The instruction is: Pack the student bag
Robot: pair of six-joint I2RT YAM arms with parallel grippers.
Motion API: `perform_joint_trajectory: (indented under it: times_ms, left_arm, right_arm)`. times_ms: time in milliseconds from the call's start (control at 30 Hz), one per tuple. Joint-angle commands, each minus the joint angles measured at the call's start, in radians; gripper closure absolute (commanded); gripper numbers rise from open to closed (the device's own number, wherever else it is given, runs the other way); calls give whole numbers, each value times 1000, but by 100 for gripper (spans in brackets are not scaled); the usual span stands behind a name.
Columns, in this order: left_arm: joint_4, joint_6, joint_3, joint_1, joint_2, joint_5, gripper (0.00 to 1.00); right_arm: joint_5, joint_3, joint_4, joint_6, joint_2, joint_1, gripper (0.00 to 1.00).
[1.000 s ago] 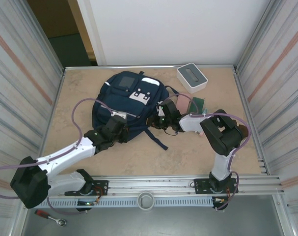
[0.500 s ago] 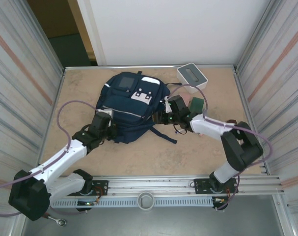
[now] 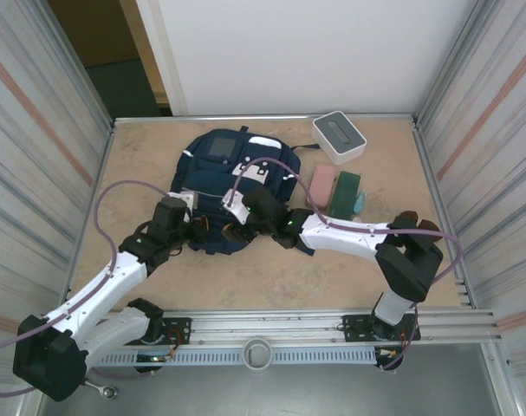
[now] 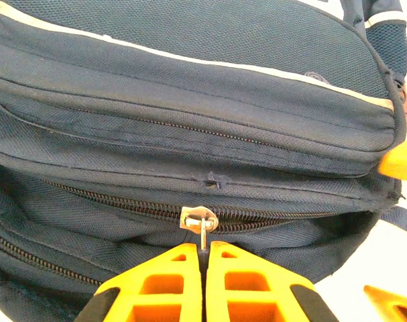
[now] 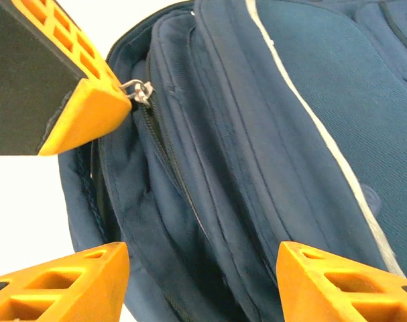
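Observation:
The student bag, a navy backpack with white patches, lies flat at the table's middle. Its near edge, with several zipper lines, appears close up in the left wrist view and the right wrist view. My left gripper is shut on the metal zipper pull of a partly open zipper; its yellow fingertips pinch the tab just below the slider. My right gripper stands open over the same edge of the bag, one finger on either side, holding nothing. The left gripper's finger and the pull show beside it.
A white box stands at the back right. A pink flat item and a dark green one lie right of the bag. Ribbed metal walls close in both sides of the table.
My right arm has swung left, from the bag's right side to its near edge, and its jaws have opened. The left gripper has shifted left with the bag's edge and stayed shut.

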Motion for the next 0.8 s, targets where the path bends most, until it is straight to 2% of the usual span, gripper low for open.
perform_joint_trajectory:
  times_ms: [0, 200, 367, 500, 600, 767]
  left_arm:
    - [24, -17, -6, 10, -33, 21, 100]
    - [23, -24, -11, 13, -36, 17, 100]
    - [21, -35, -6, 31, -41, 11, 100]
    - [16, -55, -18, 77, -53, -18, 100]
    - [4, -58, -27, 104, -52, -91, 100]
    - [-18, -67, -33, 117, -52, -185, 100]
  right_arm:
    - [79, 48, 20, -83, 42, 0, 42]
    - [149, 69, 41, -136, 98, 9, 58]
    - [247, 35, 62, -168, 97, 13, 85]
    - [299, -42, 87, -179, 30, -4, 98]
    - [278, -103, 98, -178, -30, -26, 100]
    - [136, -162, 89, -167, -107, -89, 100]
